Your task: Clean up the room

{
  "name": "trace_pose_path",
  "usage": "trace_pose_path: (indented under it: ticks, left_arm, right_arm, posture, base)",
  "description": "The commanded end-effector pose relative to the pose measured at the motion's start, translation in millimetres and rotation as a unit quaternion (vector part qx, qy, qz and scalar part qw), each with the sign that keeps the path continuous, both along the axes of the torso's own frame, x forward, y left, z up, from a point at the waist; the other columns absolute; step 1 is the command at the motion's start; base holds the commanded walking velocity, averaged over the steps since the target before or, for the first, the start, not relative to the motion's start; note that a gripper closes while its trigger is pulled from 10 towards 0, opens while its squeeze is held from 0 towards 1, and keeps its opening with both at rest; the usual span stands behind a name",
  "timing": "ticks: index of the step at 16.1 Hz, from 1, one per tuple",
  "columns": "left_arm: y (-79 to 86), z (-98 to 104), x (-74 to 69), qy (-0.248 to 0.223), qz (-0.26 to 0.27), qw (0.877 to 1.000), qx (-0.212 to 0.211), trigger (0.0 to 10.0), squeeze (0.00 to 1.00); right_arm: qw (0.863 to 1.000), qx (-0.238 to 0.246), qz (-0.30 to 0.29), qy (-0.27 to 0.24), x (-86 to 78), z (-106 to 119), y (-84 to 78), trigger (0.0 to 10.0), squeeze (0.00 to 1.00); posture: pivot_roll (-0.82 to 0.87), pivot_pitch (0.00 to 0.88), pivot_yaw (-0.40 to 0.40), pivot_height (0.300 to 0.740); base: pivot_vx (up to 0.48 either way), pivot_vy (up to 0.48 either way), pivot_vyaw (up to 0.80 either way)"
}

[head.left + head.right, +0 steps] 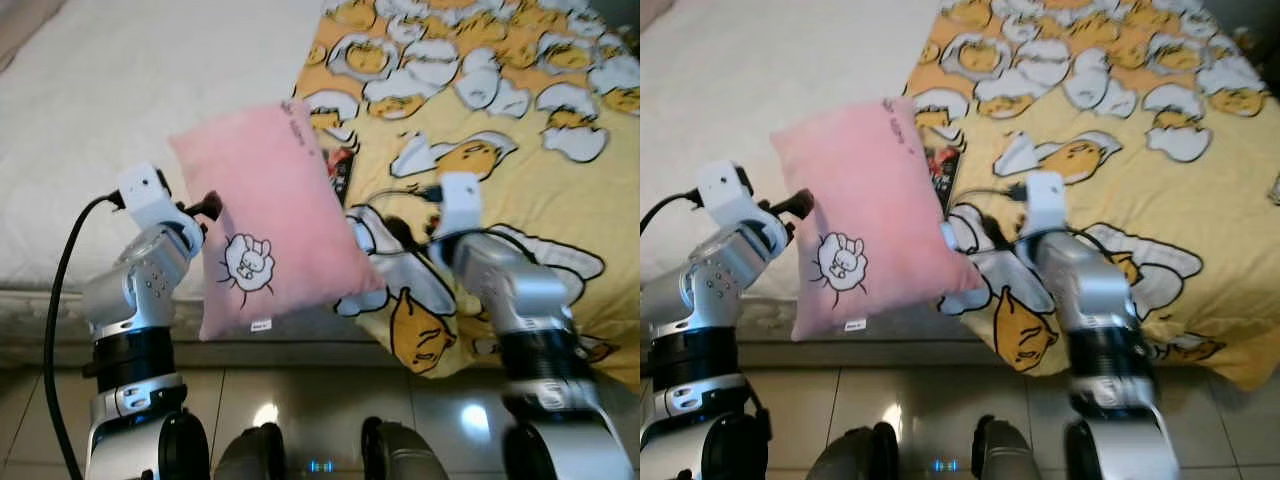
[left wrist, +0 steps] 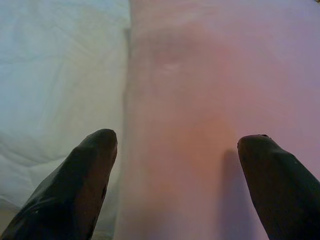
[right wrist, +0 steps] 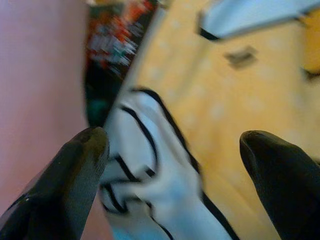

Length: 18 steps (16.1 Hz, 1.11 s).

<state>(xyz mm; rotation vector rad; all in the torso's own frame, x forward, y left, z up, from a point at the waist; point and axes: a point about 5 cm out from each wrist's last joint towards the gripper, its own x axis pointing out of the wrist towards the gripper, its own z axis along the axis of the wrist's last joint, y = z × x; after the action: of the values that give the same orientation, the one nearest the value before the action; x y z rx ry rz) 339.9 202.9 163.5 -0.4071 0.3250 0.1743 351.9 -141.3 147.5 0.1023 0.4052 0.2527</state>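
A pink pillow [image 1: 270, 215] with a small white cartoon print lies tilted at the bed's near edge, its lower end hanging past the edge over the floor. My left gripper [image 1: 205, 210] is at the pillow's left side, open, with the pink fabric [image 2: 200, 100] right in front of its fingers [image 2: 85, 180]. At the pillow's right side my right gripper [image 1: 390, 235] is also open; the pillow [image 3: 35, 75] sits beside one finger [image 3: 70, 180] and the blanket lies ahead. I cannot tell whether the pillow is squeezed between the two arms or resting on the bed.
A yellow blanket [image 1: 500, 100] with white and yellow cartoon figures covers the bed's right half. The white sheet [image 1: 120, 100] is bare on the left. A dark printed packet or book [image 1: 343, 170] peeks out beside the pillow. Glossy floor tiles [image 1: 300, 400] lie below.
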Motion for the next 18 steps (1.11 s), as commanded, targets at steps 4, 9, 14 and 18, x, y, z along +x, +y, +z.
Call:
trace_pose_path:
  ticks: [4, 9, 14, 18]
  left_arm:
    - [-15.1, 3.6, -23.7, 0.021, 0.001, 1.0, -0.009, 10.0, 0.0]
    - [-35.6, -8.0, -31.6, 0.039, -0.021, 0.998, -0.035, 10.0, 0.0]
    - [-36.0, -19.6, -2.0, 0.006, -0.014, 0.998, -0.066, 10.0, 0.0]
    - [-60.8, -22.1, 21.4, -0.021, -0.042, 0.994, -0.096, 10.0, 0.0]
  right_arm:
    - [0.996, 0.075, -0.018, -0.035, 12.2, 22.4, 9.7, 10.0, 0.0]
    - [0.989, 0.143, -0.022, -0.02, 13.2, 22.6, 24.7, 10.0, 0.0]
    - [0.983, 0.179, -0.034, 0.005, 23.1, 1.2, 31.7, 10.0, 0.0]
    - [0.966, 0.253, -0.019, 0.054, 23.2, -19.3, 57.0, 10.0, 0.0]
  posture:
    - [-0.13, 0.256, 0.011, 0.727]
    - [-0.13, 0.263, 0.006, 0.727]
    - [-0.15, 0.278, 0.004, 0.727]
    - [-0.16, 0.284, 0.001, 0.727]
  base:
    - [0.0, 0.0, 0.0]
    - [0.0, 0.0, 0.0]
    - [0.0, 0.0, 0.0]
    - [0.0, 0.0, 0.0]
